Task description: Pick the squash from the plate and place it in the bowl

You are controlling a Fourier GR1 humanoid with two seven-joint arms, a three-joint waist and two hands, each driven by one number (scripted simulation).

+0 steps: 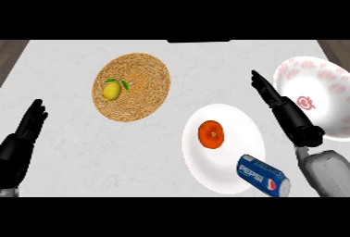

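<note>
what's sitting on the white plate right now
An orange squash lies near the middle of the white plate. A blue Pepsi can lies on its side across the plate's lower right rim, hiding that part of the plate. Neither hand touches them.

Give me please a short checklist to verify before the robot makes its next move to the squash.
1. Squash lies on the plate: ok.
2. Squash free, nothing on it: ok.
3. Right hand open, holding nothing: ok.
4. Bowl upright, ready to receive: ok.
5. Can lies on the plate's rim near the right forearm, may be bumped: not ok.
6. Left hand resting open at the left edge, out of the way: ok.
</note>
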